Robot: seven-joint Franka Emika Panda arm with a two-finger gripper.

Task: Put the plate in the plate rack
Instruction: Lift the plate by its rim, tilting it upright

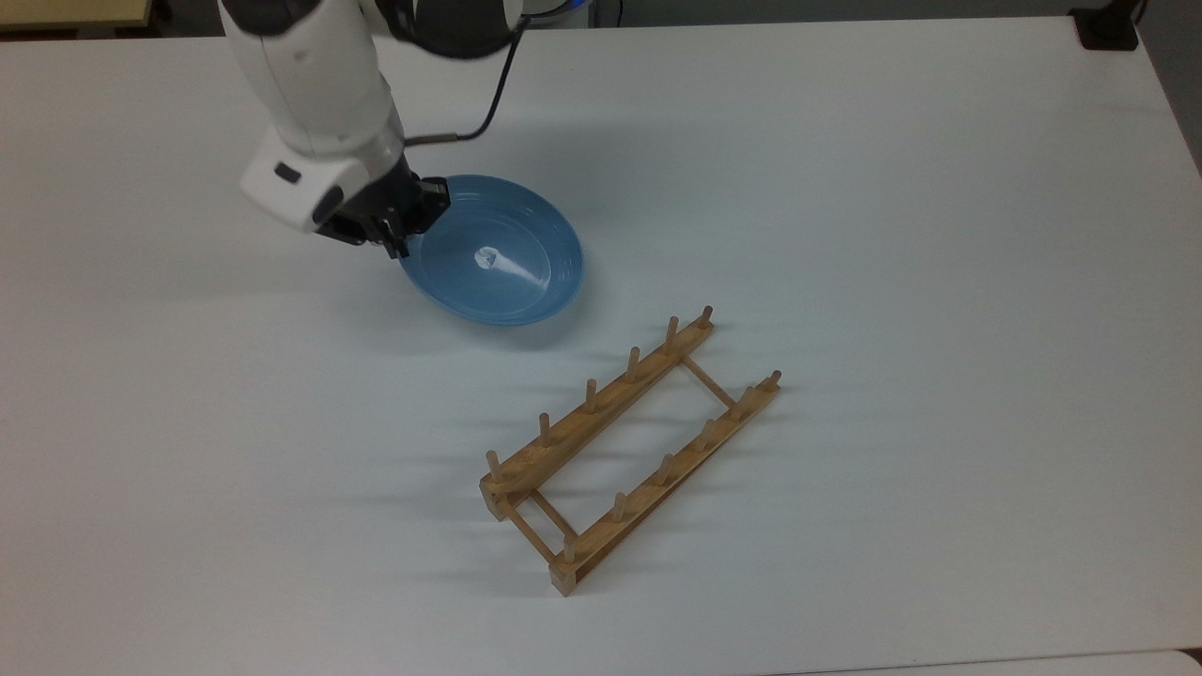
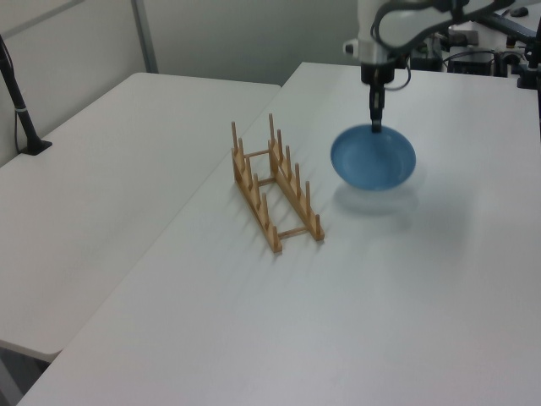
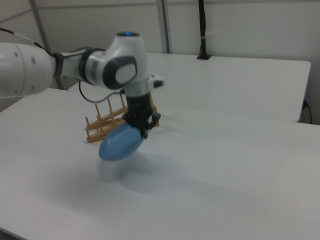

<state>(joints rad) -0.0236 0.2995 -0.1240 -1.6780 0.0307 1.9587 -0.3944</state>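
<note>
- The top view looked steeply down on the plate rack (image 1: 627, 449) from above.
- The left view faced it from farther off, along its rails (image 2: 275, 183).
- The right view looked low, the rack (image 3: 107, 119) behind the arm.
- All three shared the rack.
</note>
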